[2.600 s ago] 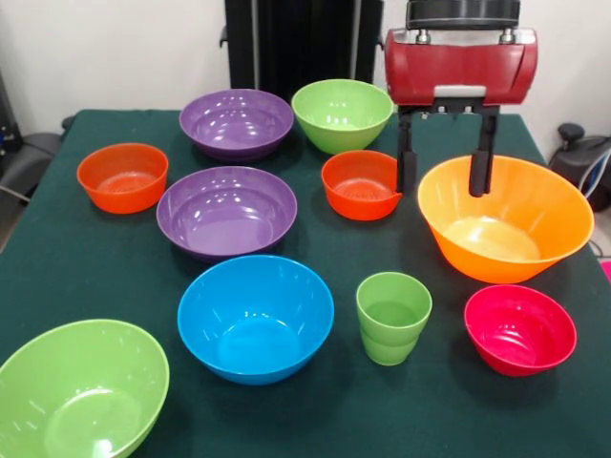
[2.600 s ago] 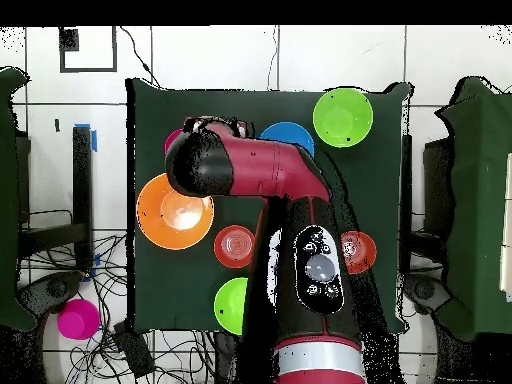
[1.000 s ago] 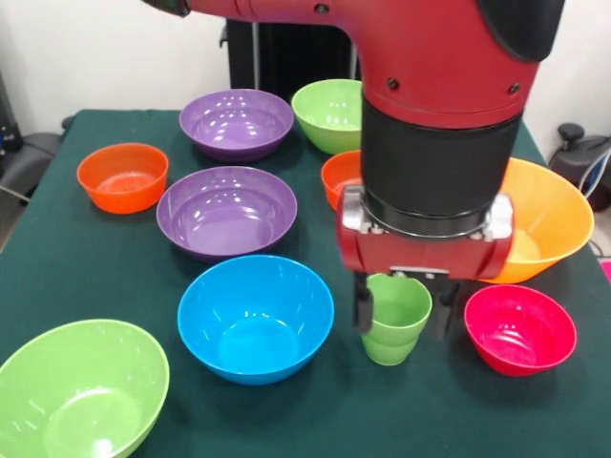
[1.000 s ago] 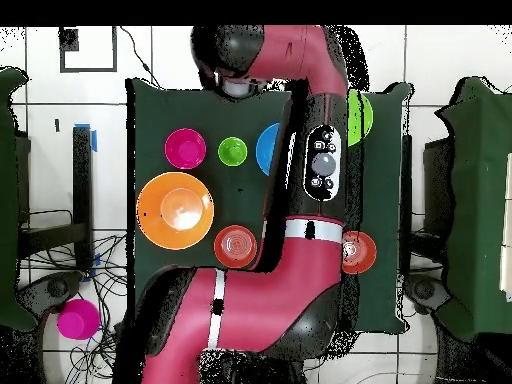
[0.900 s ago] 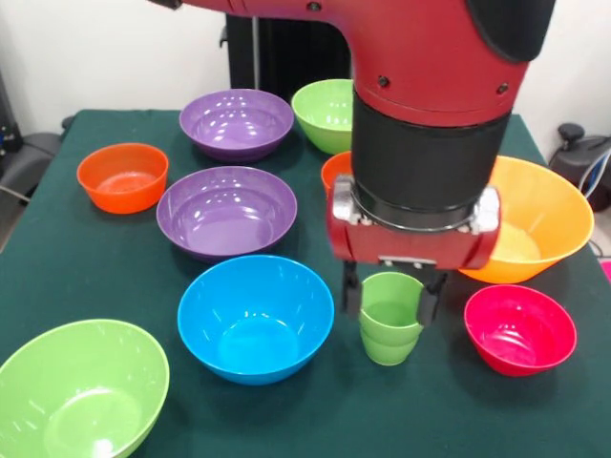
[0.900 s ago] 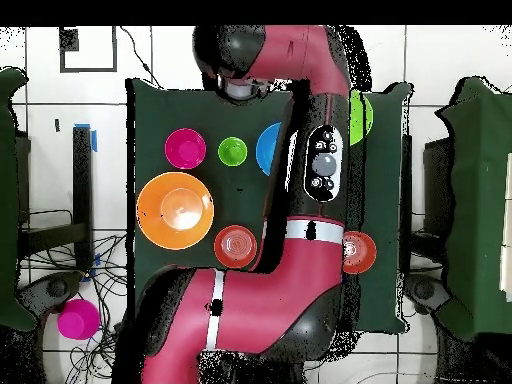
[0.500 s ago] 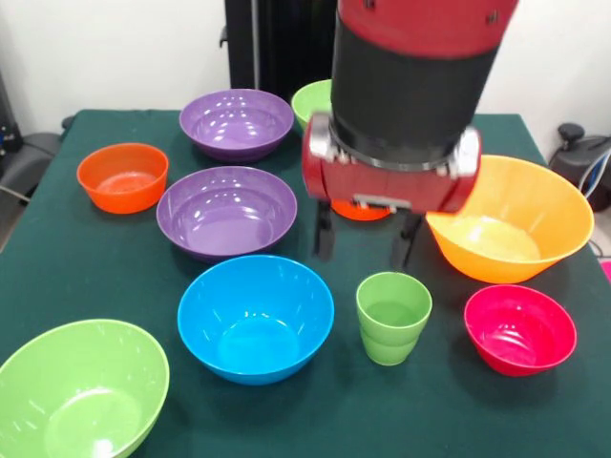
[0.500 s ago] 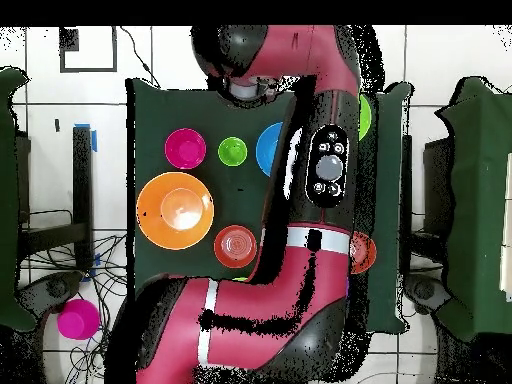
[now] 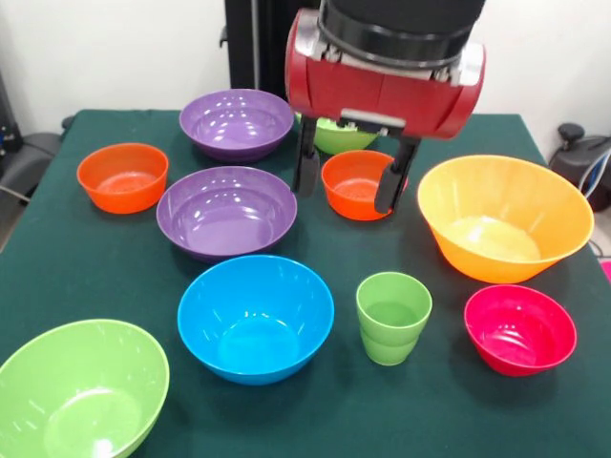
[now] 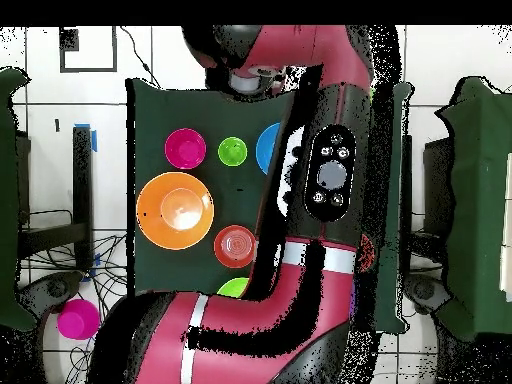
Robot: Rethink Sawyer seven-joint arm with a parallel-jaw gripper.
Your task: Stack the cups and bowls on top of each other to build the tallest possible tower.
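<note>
Right now my gripper (image 9: 347, 179) hangs open and empty above the table (image 9: 57, 277), its two black fingers (image 9: 305, 158) spread wide to either side of the small orange-red bowl (image 9: 355, 184) in the middle of the far half. In the front view the fingertips sit clear of that bowl's rim; they are much higher than it.

Nothing is stacked. The light-green cup (image 9: 392, 317) stands upright on its own near the front edge, between the blue bowl (image 9: 255, 317) on one side and the small pink-red bowl (image 9: 520, 328) on the other, touching neither. The large orange bowl (image 9: 504, 218) sits behind the pink-red one.

Toward the other side, one purple bowl (image 9: 226, 210) sits just behind the blue bowl and the second purple bowl (image 9: 236, 122) lies farther back. Another orange-red bowl (image 9: 122, 176) rests alone near the table's edge. A lime-green bowl (image 9: 81, 389) fills the near corner, and the second lime-green bowl (image 9: 336, 136) is mostly hidden behind my gripper's red housing.

From overhead, my arm (image 10: 330, 180) covers much of the table; the cup (image 10: 232, 152), pink-red bowl (image 10: 185, 148) and large orange bowl (image 10: 175, 210) show beside it.
</note>
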